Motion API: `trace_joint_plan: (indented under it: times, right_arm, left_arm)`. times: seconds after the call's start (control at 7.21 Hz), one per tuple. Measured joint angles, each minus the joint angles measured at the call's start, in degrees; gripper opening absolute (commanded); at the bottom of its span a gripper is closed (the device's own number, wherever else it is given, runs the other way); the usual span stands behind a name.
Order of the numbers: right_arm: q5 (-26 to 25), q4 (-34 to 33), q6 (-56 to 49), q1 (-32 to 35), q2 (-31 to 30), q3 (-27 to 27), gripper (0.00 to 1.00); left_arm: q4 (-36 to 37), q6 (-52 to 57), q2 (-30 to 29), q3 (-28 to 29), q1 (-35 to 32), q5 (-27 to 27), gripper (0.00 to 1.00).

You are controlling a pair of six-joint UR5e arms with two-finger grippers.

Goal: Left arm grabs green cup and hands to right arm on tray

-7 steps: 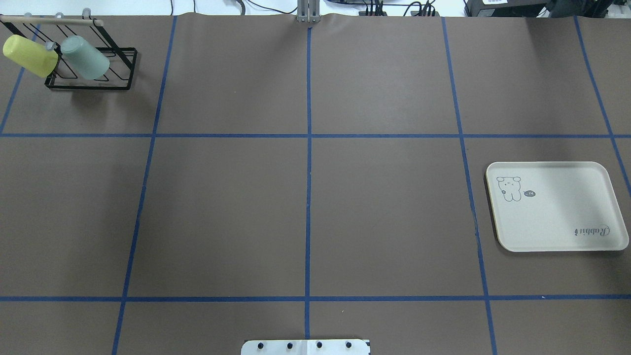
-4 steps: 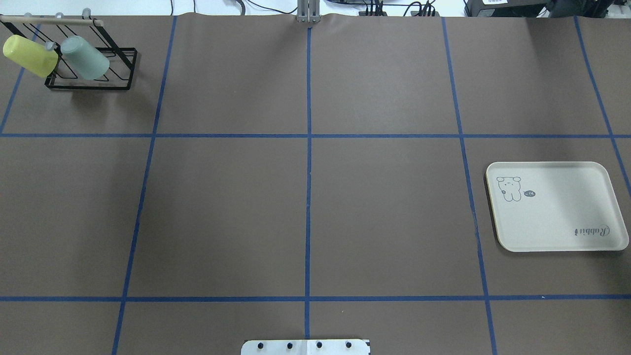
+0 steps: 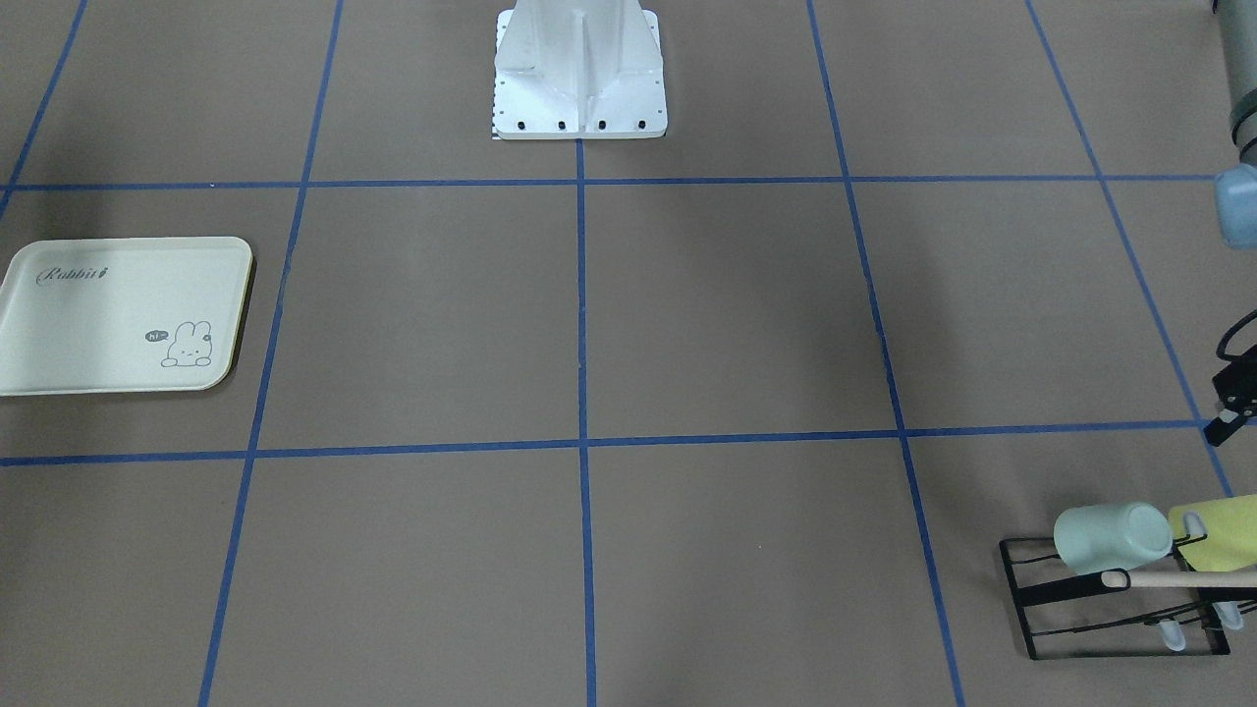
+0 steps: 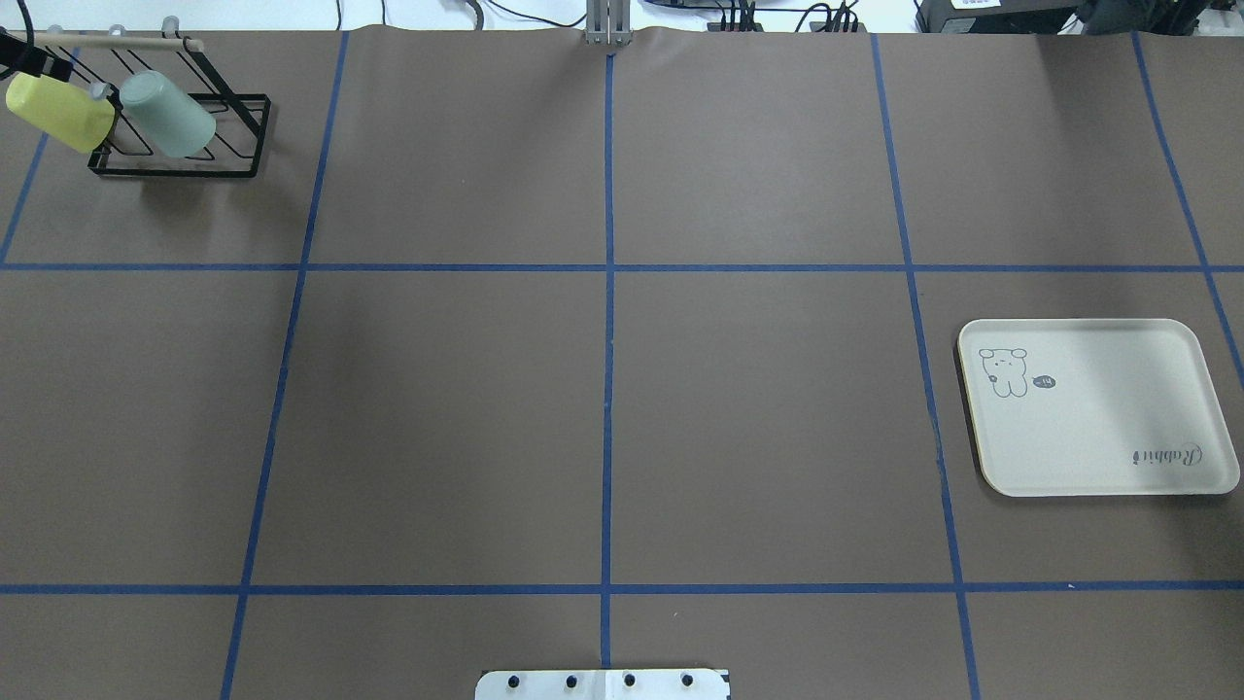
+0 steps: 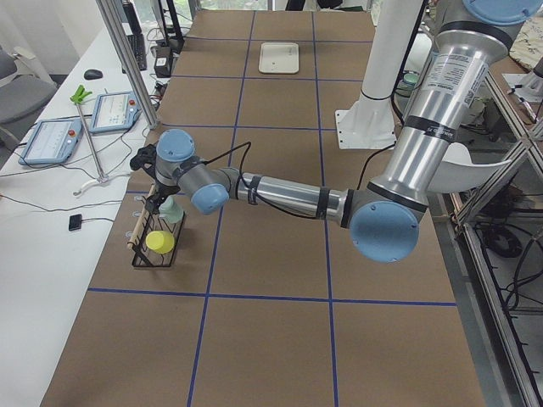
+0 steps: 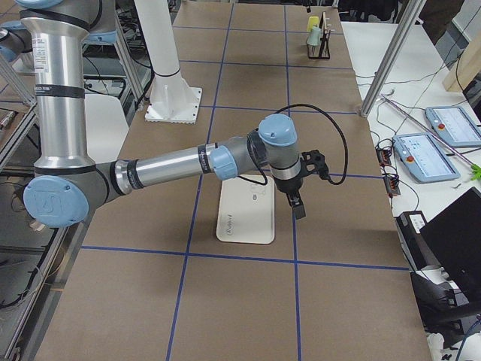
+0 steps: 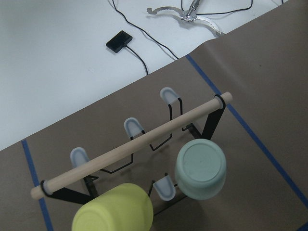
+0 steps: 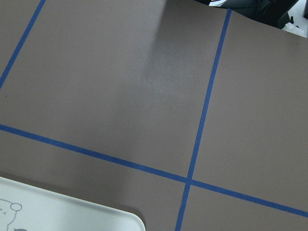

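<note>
While green cup [image 4: 167,115] sits racked | left claw [image 5: 165,197] near, apart | spread: cannot tell

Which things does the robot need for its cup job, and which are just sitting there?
Needed for the job:
green cup
tray

Just sitting there:
yellow cup
black rack that the cups hang on
</note>
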Motion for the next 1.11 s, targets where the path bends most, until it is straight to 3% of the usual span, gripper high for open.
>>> trace_joint_plan:
  times: [0.69,1.11]
  right_arm:
    - [0.3,-0.1,0.4,-0.1,-0.1,-0.3,1.00]
    - [0.2,-0.1,0.4,-0.1,0.0,-0.6,1.00]
  left_arm:
    - [0.3,-12.7,-7.2,8.3,4.8,-0.1,1.00]
    - [-0.1,-15.0,-9.7,12.2,5.4,-0.1,1.00]
